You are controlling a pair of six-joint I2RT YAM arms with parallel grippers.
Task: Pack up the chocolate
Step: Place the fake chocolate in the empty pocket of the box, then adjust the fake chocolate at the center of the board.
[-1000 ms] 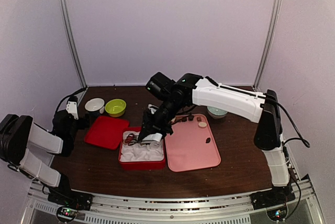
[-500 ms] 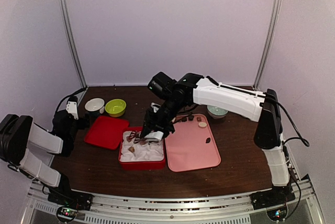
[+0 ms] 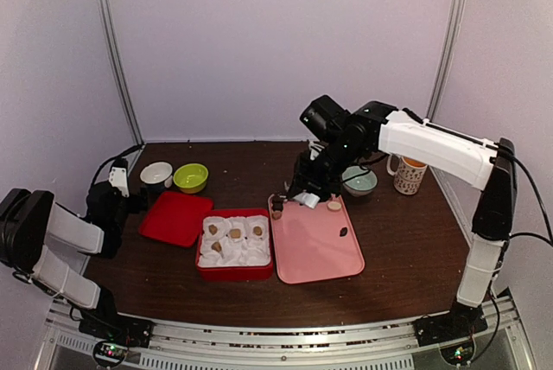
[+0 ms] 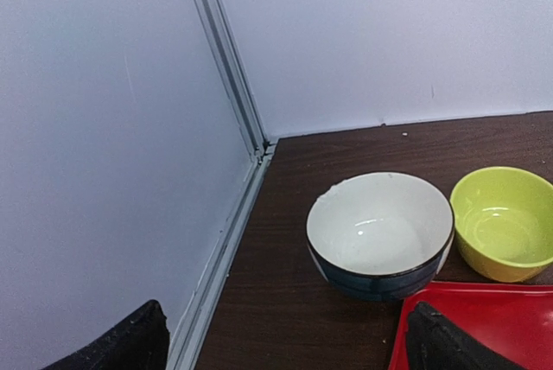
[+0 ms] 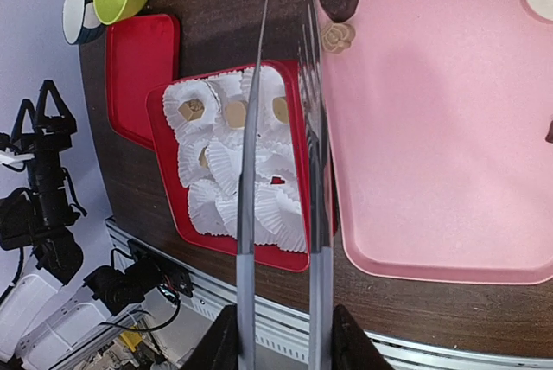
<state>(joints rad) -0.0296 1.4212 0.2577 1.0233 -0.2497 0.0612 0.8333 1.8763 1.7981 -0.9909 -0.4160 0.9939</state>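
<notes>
The chocolate is in two places. Several light brown pieces (image 5: 235,113) sit in white paper cups in the red box (image 3: 233,271). Others lie on the pink tray (image 3: 315,253): dark ones (image 5: 337,0), a rose-shaped light one (image 5: 337,35) and a cream one (image 3: 333,206). My right gripper (image 5: 281,335) is shut on the handles of long metal tongs (image 5: 248,171). The tong blades stand apart with nothing between them, their tips over the tray's far left corner (image 3: 278,204). My left gripper (image 4: 285,354) is open and empty at the far left, in front of a white bowl (image 4: 380,232).
A green bowl (image 3: 191,177) stands beside the white bowl (image 3: 156,173). A red lid (image 3: 175,217) lies left of the box. A teal bowl (image 3: 359,184) and a patterned mug (image 3: 408,174) stand behind the tray at the right.
My right arm has swung with the tongs from over the red box to the pink tray's far left corner. The box shows one more brown piece, and the mug has come into sight.
</notes>
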